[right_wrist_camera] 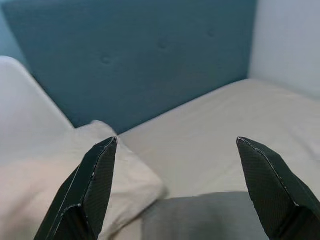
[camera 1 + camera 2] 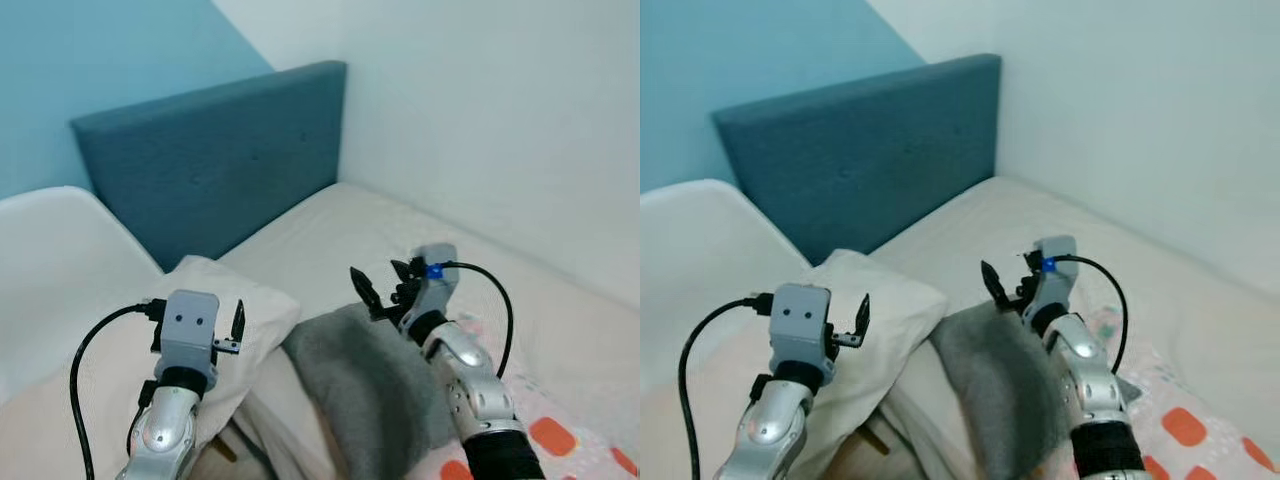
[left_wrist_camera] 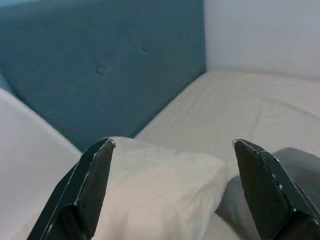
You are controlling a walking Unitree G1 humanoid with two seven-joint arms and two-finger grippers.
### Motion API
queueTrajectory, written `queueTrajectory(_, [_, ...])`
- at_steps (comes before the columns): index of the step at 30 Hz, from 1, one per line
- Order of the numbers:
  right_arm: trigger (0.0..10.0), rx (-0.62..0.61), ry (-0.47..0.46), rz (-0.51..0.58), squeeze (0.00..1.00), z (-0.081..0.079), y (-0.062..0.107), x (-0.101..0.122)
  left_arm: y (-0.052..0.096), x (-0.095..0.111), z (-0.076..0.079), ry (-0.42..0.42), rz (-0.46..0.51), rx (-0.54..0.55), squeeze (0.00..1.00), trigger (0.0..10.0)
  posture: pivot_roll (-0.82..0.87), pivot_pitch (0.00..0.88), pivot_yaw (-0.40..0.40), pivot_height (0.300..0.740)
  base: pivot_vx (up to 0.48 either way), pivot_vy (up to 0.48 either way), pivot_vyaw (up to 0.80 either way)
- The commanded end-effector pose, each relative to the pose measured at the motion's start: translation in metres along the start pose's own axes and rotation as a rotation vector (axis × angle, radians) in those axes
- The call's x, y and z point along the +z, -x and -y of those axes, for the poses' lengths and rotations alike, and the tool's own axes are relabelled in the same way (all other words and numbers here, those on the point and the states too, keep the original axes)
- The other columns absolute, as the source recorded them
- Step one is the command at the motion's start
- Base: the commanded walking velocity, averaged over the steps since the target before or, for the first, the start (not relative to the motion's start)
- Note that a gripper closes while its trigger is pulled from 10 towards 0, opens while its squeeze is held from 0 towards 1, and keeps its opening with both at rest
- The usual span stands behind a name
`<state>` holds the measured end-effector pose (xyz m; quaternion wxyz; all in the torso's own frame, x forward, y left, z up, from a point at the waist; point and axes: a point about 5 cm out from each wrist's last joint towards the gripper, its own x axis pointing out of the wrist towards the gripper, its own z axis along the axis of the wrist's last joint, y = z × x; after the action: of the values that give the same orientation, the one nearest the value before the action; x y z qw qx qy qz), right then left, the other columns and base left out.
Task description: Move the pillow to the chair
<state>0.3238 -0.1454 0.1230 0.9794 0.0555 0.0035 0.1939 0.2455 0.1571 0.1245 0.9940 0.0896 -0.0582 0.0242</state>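
1. Pillow [image 2: 225, 325], cream in colour, lies on the white chair [image 2: 60, 260] at the robot's left, one corner reaching toward the bed's edge.
2. The chair's curved white back rises at the left, just in front of the blue headboard [image 2: 220, 160].
3. The left tool [image 2: 225, 335] hangs over the pillow with its two black fingers [image 3: 92, 185] spread wide and nothing between them.
4. From the left wrist view, the pillow sits below and ahead of those fingers, apart from them.
5. The right tool [image 2: 385, 285] is raised above a grey pillow [image 2: 375, 385], its fingers [image 1: 95, 182] also set wide apart and holding nothing.
6. The grey pillow lies on the bed [image 2: 400, 230], just beside the cream pillow's right corner.
7. The bed has a plain cream sheet and runs along the white wall [image 2: 500, 120] to the corner where the headboard meets it.
8. A quilt with orange patches [image 2: 560, 435] covers the near right part of the bed, beside the right arm.
9. Above the headboard on the left, the wall [image 2: 100, 60] is painted light blue.
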Motion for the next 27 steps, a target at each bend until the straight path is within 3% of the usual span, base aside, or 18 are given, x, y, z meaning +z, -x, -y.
queueTrajectory(1, [10.0, 0.007, -0.007, -0.012, 0.0, -0.0024, -0.0016, -0.0013, 0.0005, -0.0037, -0.0007, -0.002, -0.015, 0.001, 0.0, 10.0, 0.08, 0.0, -0.048, 0.74, 0.0, 0.0, -0.78])
queueTrajectory(9, [10.0, 0.013, -0.028, -0.009, 0.0, -0.003, -0.0025, -0.0004, -0.0003, -0.0038, -0.0015, 0.011, -0.02, 0.005, 0.0, 10.0, 0.08, 0.0, -0.049, 0.74, 0.0, 0.0, -0.78])
queueTrajectory(27, [10.0, 0.026, -0.042, -0.013, 0.0, -0.0027, -0.0038, 0.0009, -0.0024, -0.0049, -0.0022, 0.019, -0.034, 0.008, 0.0, 10.0, 0.08, 0.0, -0.052, 0.74, -0.357, 0.0, 0.0])
